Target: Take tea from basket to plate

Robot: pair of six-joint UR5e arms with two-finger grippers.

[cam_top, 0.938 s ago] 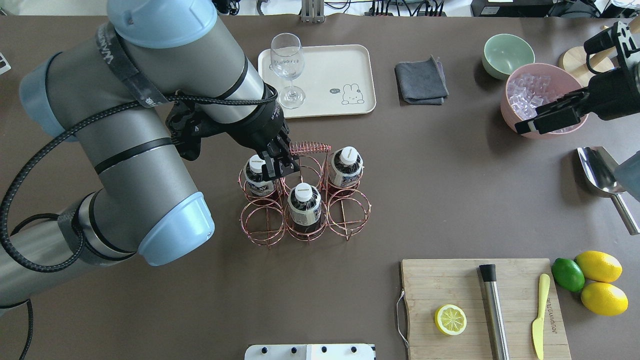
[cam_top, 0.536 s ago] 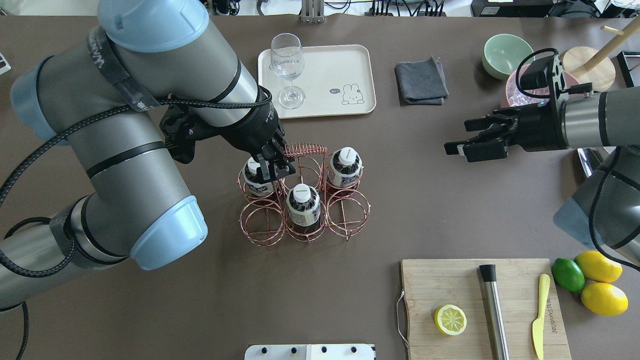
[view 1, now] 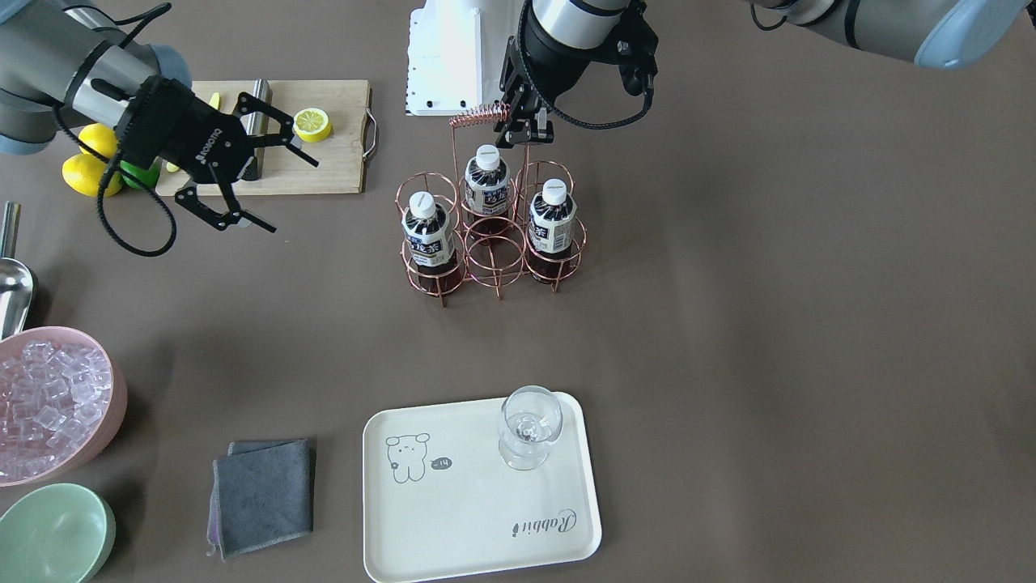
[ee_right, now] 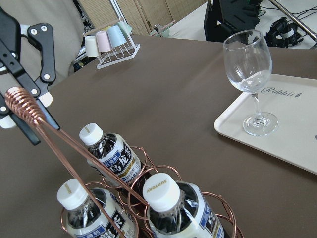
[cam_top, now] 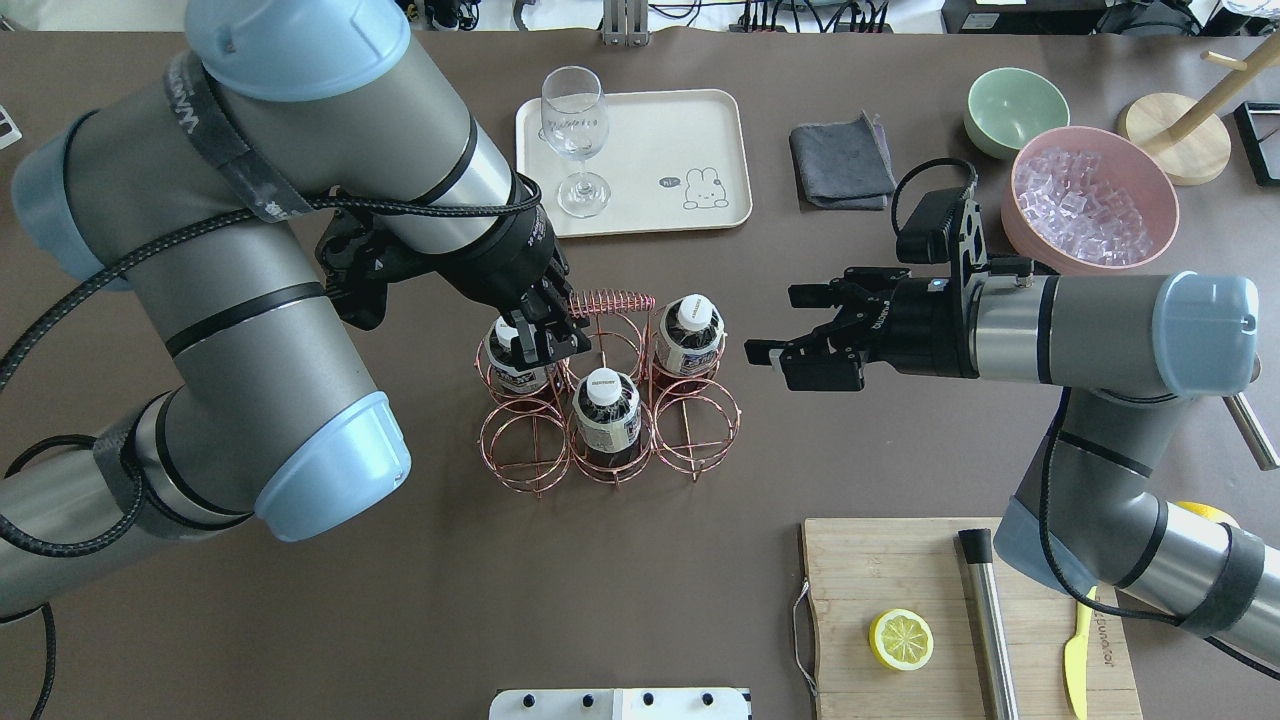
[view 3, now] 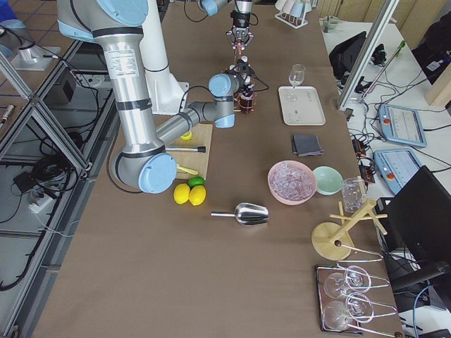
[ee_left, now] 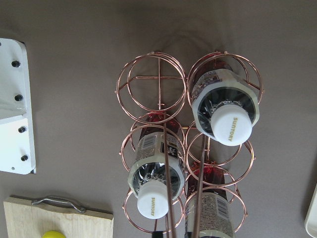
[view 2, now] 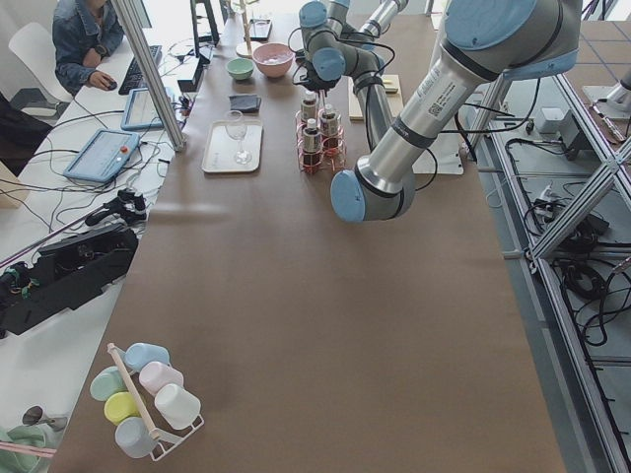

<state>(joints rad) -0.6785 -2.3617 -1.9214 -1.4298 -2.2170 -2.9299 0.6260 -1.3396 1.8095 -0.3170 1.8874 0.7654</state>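
Observation:
The copper wire basket (cam_top: 610,400) (view 1: 486,243) stands mid-table with three tea bottles (cam_top: 688,335) (cam_top: 605,410) (view 1: 552,219) in its rings. My left gripper (cam_top: 548,335) (view 1: 524,129) is above the basket, shut on the left end of the coiled handle (cam_top: 615,300); it partly hides the left bottle in the overhead view. My right gripper (cam_top: 775,328) (view 1: 291,194) is open and empty, level with the right-hand bottle and a short way to its right, not touching it. The cream plate (cam_top: 650,140) (view 1: 469,518) lies beyond the basket.
A wine glass (cam_top: 577,130) stands on the plate's left part. A grey cloth (cam_top: 842,160), a green bowl (cam_top: 1015,110) and a pink bowl of ice (cam_top: 1090,200) lie at the far right. A cutting board (cam_top: 900,570) with a lemon half sits near right.
My right arm has swung left from over the pink bowl to beside the basket, gripper open throughout. My left gripper has stayed at the handle; the basket has stayed in place.

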